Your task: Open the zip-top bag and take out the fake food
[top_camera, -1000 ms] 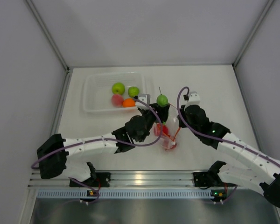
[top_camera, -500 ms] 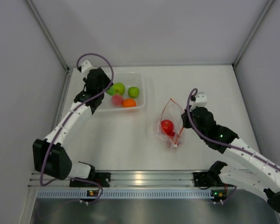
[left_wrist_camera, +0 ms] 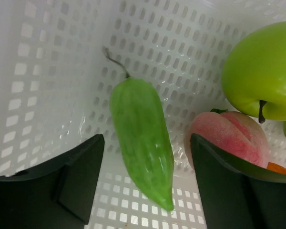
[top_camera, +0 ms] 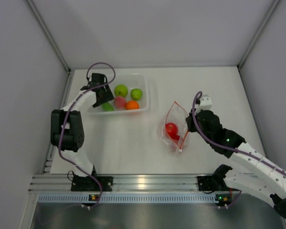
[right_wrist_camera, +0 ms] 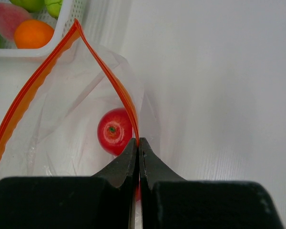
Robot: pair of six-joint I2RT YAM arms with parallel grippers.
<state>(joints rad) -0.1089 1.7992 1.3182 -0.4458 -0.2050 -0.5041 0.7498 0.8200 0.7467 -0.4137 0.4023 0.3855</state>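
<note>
The zip-top bag point(top_camera: 177, 138) lies mid-table with its orange-red mouth standing open. My right gripper point(top_camera: 185, 128) is shut on the zipper strip point(right_wrist_camera: 115, 81); in the right wrist view its jaws point(right_wrist_camera: 138, 143) pinch the strip. One red fake food ball point(right_wrist_camera: 114, 131) rests inside the bag point(right_wrist_camera: 57, 119). My left gripper point(left_wrist_camera: 147, 164) is open over the tub point(left_wrist_camera: 47, 71), above a long green piece point(left_wrist_camera: 142, 143) that lies loose between the fingers. A green apple point(left_wrist_camera: 262, 71), a pink peach point(left_wrist_camera: 226, 136) and an orange point(left_wrist_camera: 282, 168) lie beside it.
The clear rigid tub point(top_camera: 117, 76) stands at the back left and holds two green apples point(top_camera: 120, 90), the peach point(top_camera: 119, 101), the orange point(top_camera: 131, 105) and the long green piece point(top_camera: 107, 107). My left arm reaches along the table's left side.
My left gripper carried a green piece from above the bag to the tub and opened; the piece now lies in the tub. The right gripper kept its pinch on the bag's mouth.
</note>
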